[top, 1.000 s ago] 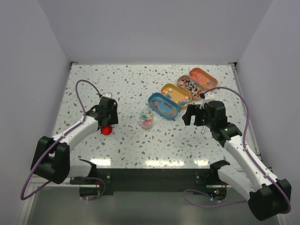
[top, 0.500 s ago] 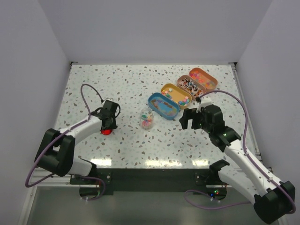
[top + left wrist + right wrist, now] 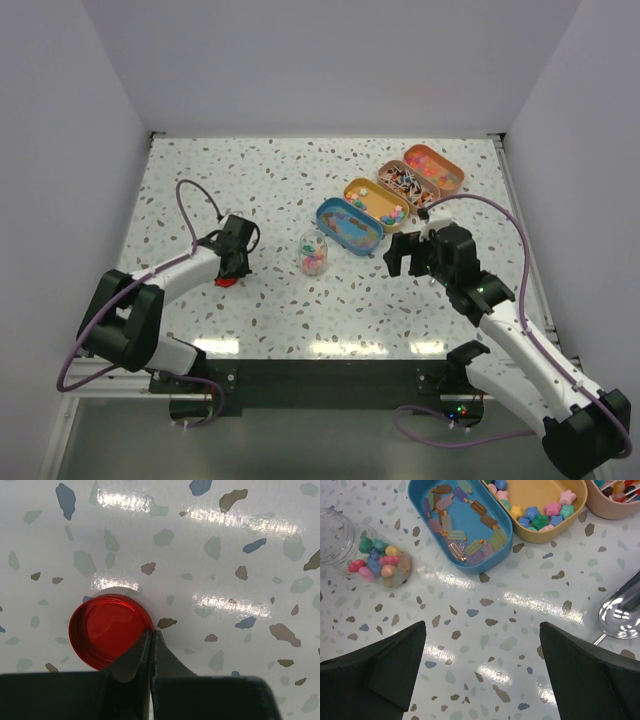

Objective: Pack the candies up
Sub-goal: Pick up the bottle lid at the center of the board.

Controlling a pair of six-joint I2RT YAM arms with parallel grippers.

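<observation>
Candies (image 3: 376,564) in mixed colours sit in a clear glass jar (image 3: 340,540), a blue oval tin (image 3: 502,547) and a yellow oval tin (image 3: 555,534). All of them lie just ahead of the right gripper (image 3: 482,625), whose jaws are spread wide and hold nothing. A silver metal scoop (image 3: 620,612) rests beside its right finger. The left gripper (image 3: 151,634) is well apart from the sweets, pinched together with its tips at the edge of a red round lid (image 3: 102,635). It grips the rim.
</observation>
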